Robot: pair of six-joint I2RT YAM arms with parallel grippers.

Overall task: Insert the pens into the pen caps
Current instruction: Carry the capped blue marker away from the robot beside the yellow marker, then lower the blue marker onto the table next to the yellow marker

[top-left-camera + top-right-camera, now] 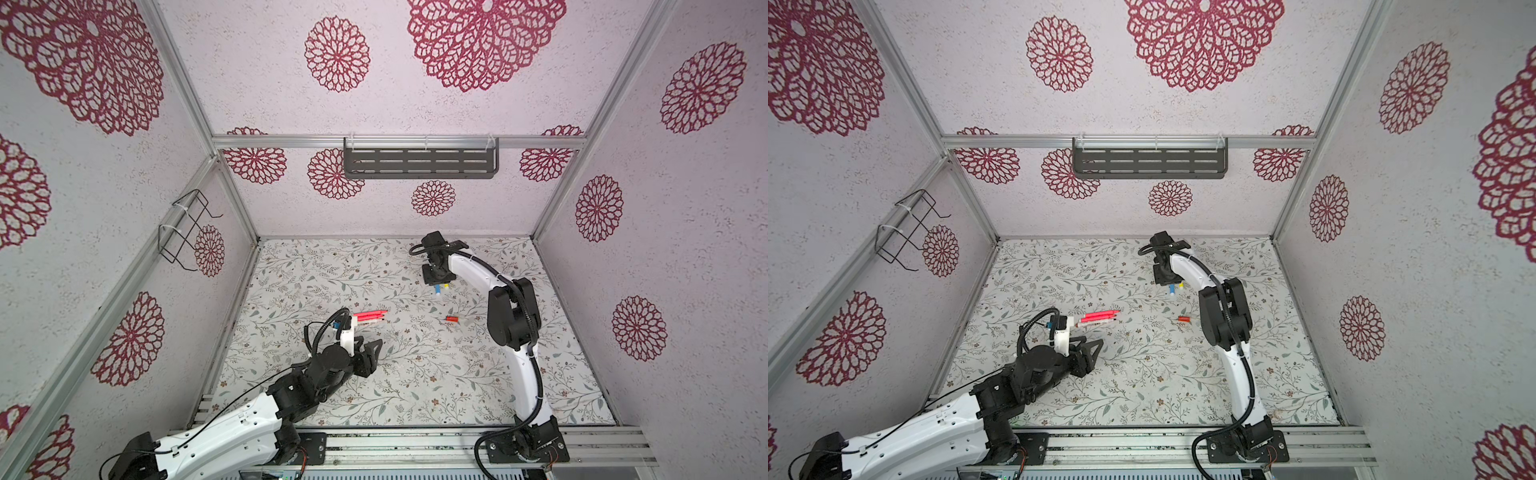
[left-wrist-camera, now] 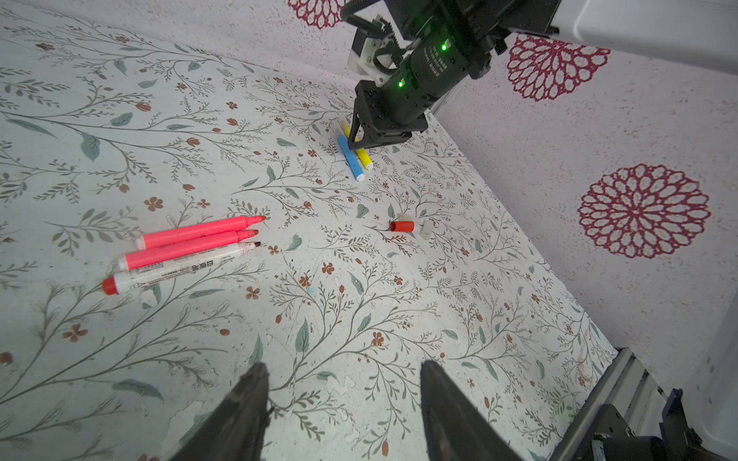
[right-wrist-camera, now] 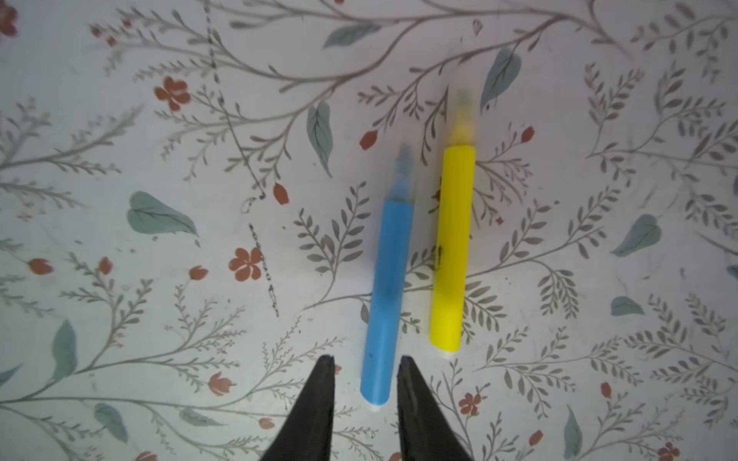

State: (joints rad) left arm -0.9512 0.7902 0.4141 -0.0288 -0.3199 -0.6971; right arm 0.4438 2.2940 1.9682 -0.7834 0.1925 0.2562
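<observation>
- In both top views the left gripper (image 1: pixel 375 353) hovers over bare mat (image 1: pixel 415 374) with its jaws apart. There is wide room ahead, and the pink pens (image 1: pixel 370 314) lie beyond its tips.
- In a top view the right gripper (image 1: pixel 1169 282) stands near the mat's far edge. The blue pen (image 1: pixel 1171 289) and yellow pen (image 1: pixel 1181 286) poke out beneath it, and the red cap (image 1: pixel 1183 318) lies well apart.
- Left wrist: nothing sits between the wide jaws. Ahead, two pink pens and a white pen (image 2: pixel 179 269) lie touching, uncapped.
- Right wrist: the jaws are narrowly apart, flanking the blue pen's blunt end. The yellow pen lies just outside one jaw, and both tips are blurred.
</observation>
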